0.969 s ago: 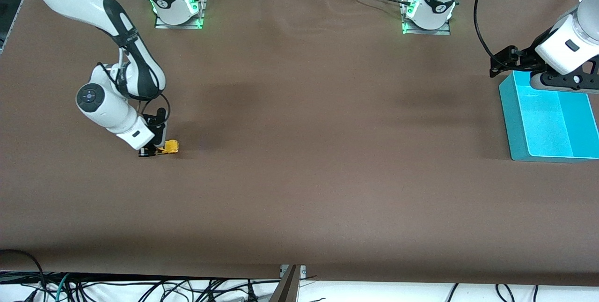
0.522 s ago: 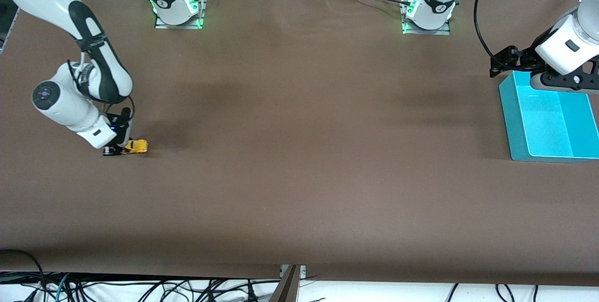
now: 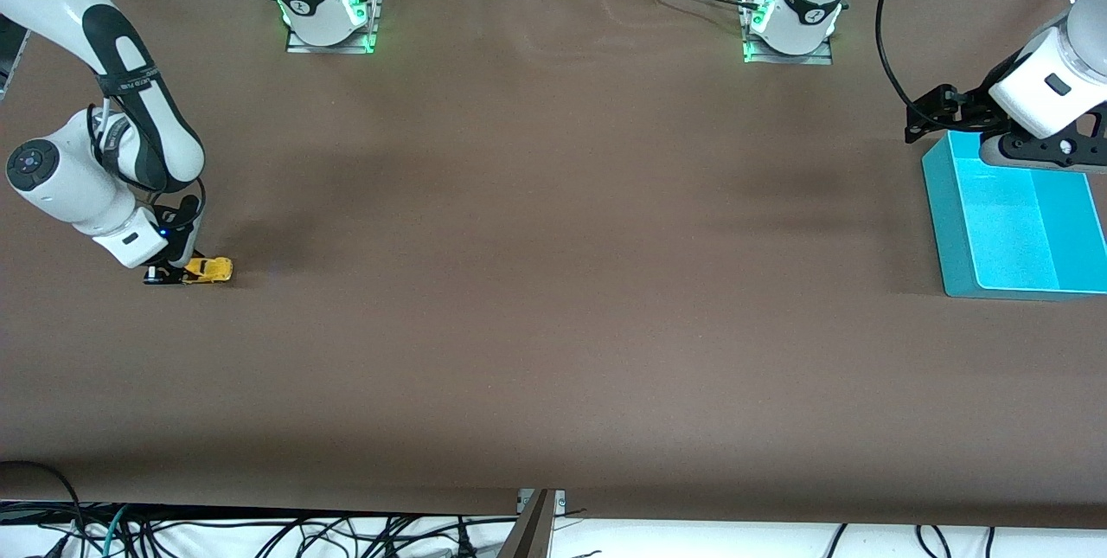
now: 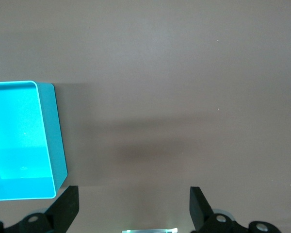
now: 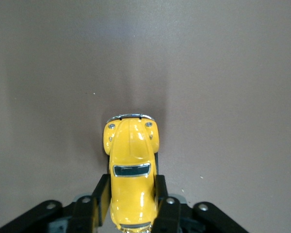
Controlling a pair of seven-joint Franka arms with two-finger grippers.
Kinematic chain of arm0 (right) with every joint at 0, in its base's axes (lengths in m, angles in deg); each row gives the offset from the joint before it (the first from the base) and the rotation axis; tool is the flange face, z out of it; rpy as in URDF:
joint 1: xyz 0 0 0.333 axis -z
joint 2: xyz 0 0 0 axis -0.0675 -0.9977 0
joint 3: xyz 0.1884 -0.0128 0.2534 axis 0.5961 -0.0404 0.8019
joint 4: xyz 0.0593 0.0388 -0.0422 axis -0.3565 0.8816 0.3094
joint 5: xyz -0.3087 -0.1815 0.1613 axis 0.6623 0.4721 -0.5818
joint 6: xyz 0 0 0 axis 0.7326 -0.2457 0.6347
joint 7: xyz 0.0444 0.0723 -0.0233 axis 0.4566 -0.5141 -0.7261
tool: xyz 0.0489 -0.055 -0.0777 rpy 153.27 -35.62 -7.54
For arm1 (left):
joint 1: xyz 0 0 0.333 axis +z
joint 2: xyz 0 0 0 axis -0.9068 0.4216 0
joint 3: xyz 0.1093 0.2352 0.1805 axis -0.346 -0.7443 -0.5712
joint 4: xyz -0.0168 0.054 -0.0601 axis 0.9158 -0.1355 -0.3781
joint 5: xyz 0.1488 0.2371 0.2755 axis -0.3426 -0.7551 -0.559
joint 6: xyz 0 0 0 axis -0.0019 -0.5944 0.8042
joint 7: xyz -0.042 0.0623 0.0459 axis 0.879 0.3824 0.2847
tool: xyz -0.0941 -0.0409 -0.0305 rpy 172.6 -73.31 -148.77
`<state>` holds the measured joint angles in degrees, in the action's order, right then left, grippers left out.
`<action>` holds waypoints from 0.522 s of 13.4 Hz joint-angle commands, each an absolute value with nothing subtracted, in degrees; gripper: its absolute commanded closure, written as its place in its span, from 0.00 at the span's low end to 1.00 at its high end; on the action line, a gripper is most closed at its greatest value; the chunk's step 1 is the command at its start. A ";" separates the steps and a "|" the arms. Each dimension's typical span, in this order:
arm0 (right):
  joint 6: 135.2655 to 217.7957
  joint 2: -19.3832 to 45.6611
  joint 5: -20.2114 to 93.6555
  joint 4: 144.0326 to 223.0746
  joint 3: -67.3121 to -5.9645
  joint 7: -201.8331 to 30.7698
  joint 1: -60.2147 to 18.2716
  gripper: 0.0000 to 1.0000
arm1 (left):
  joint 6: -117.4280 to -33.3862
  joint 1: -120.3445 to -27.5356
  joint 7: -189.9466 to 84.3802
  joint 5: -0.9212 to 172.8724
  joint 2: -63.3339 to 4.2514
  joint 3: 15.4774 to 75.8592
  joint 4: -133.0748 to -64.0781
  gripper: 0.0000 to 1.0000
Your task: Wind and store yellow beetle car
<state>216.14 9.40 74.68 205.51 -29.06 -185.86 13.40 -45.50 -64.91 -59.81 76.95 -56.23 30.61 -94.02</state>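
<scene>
Yellow beetle car (image 3: 210, 269) nearer right arm's end.

turquoise bin (image 3: 951, 229) (open-topped), brown table (image 3: 553, 350)

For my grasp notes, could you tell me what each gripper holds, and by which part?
The right gripper clamps the yellow beetle car by its rear flanks, on the table. The left gripper, open beside the turquoise bin, holds nothing.

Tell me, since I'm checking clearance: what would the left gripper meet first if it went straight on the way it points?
Probably only bare brown table: the open left gripper points down beside the turquoise bin, not into it.
</scene>
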 commanded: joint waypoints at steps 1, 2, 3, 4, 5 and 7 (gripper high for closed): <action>216.21 6.80 74.45 205.56 -27.33 -187.11 14.06 0.00 | -44.20 -64.54 -59.59 77.69 -55.43 30.86 -92.12 0.00; 215.95 7.59 74.36 204.77 -27.06 -187.02 13.97 0.00 | -44.11 -64.54 -59.59 77.69 -55.43 30.86 -92.12 0.00; 215.86 8.30 74.36 204.59 -26.88 -187.02 13.97 0.00 | -44.11 -64.54 -59.59 77.69 -55.43 30.86 -92.12 0.00; 215.60 8.82 74.36 204.59 -26.88 -187.02 13.88 0.00 | -44.11 -64.54 -59.59 77.69 -55.43 30.86 -92.12 0.00; 214.47 9.18 74.36 204.33 -26.88 -187.02 13.97 0.00 | -44.11 -64.45 -59.59 77.69 -55.43 30.86 -92.12 0.00; 212.27 9.62 74.36 203.01 -26.01 -186.94 13.88 0.00 | -44.11 -64.54 -59.50 77.69 -55.43 30.86 -92.12 0.00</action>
